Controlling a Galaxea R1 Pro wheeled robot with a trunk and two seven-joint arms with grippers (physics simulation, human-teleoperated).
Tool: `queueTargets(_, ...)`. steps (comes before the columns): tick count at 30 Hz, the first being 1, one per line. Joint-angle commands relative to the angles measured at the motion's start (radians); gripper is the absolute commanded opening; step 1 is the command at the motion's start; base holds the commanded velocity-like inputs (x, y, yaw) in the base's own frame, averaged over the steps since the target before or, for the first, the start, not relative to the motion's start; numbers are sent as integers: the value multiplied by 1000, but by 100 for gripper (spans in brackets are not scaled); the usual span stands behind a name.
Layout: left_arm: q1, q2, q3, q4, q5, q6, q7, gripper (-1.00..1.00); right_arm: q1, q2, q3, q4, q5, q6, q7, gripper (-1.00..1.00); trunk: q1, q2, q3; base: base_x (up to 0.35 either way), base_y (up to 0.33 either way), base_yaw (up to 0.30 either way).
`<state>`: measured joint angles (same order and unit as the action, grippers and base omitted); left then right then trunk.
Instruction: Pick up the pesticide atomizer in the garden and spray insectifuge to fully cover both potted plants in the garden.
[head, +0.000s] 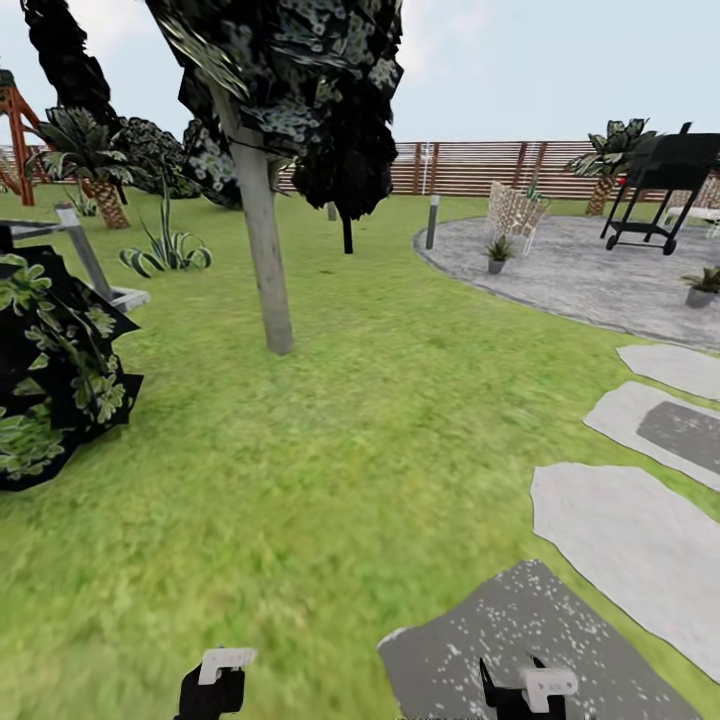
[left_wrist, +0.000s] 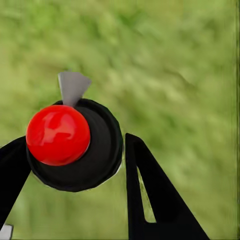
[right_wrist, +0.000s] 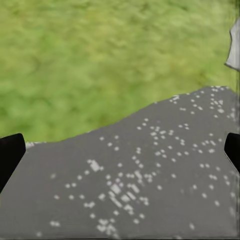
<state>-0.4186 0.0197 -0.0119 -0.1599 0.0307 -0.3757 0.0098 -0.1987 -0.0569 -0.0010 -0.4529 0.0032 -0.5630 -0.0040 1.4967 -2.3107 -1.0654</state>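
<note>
A: Which step are we on?
B: Looks like carry-to-plants. Left gripper (left_wrist: 75, 144) is pinching a round black body with a red knob and grey spout. My guess is that's the pesticide atomizer (left_wrist: 102, 155) seen end-on, but I can't confirm the colour or label.
A: And the right gripper?
B: Right gripper (right_wrist: 120, 150) is spread wide with nothing between the fingers. It hangs over a speckled stepping stone (right_wrist: 150, 175), well short of the patio (head: 590, 275).
A: Where are the plants?
B: Both potted plants are on the patio. One (head: 497, 252) is near its lawn-side edge, the other (head: 703, 285) is further along that edge.
A: What's next?
B: Prob. drive the base across the grass to the patio, stop near the first pot, then aim the spout at the leaves. No spraying from here, it's too far off.
A: Any diffs between the views?
B: The head cam gives the patio and both pots, but the arms are just stubs at the frame edge. The L wrist cam gives the grasp itself, over blurry grass.
</note>
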Motion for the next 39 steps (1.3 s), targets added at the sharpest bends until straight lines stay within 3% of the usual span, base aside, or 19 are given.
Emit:
queueTargets(1, 0, 0, -2, 0, 3, -3, 1, -100, -1, 0, -1, 1, 0, -3, -1, 100, 0, 0, -1, 0, 0, -300)
queueTargets(31, 0, 0, -2, 0, 3, -2, 1, -100, -1, 0, -2, -3, -2, -3, -2, 100, 0, 0, -1, 1, 0, -300)
queueTargets(39, 0, -1, -2, -1, 3, -2, 1, -100, -1, -1, -2, -1, -1, -3, 0, 100, 0, 0, -1, 234, 0, -300)
